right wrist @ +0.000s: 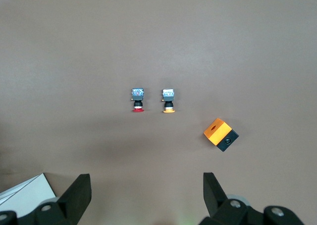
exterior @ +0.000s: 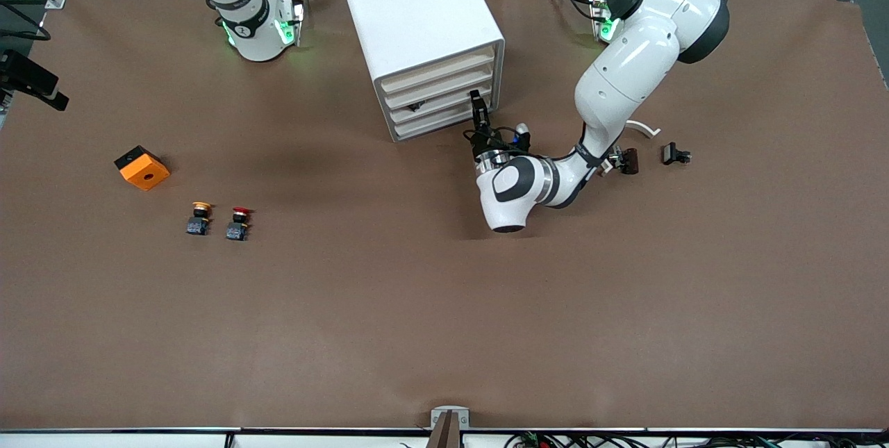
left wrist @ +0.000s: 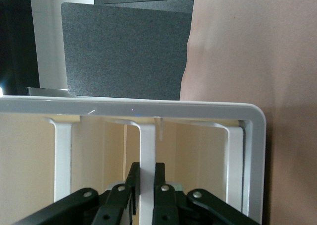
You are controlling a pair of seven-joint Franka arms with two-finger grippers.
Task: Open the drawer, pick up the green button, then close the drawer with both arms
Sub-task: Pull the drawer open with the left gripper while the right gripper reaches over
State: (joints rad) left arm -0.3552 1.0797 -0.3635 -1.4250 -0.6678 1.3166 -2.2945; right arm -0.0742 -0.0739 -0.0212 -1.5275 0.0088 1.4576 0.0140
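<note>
Brown table (exterior: 444,309) is carrying everything, its covering wrinkling slightly. White cabinet (exterior: 421,38) is standing near the bases' edge, mid-table, w/ four drawer fronts facing the front camera at an angle. Toward the right arm's end, an orange block (exterior: 142,167) is sitting alone; nearer the camera, yellow-capped button (exterior: 199,217) & red-capped button (exterior: 238,223) are lying just beside each other. Toward the left arm's end, a white curved piece (exterior: 642,128), a dark brown part (exterior: 629,160) & a small black part (exterior: 674,154) are lying near each other.
</note>
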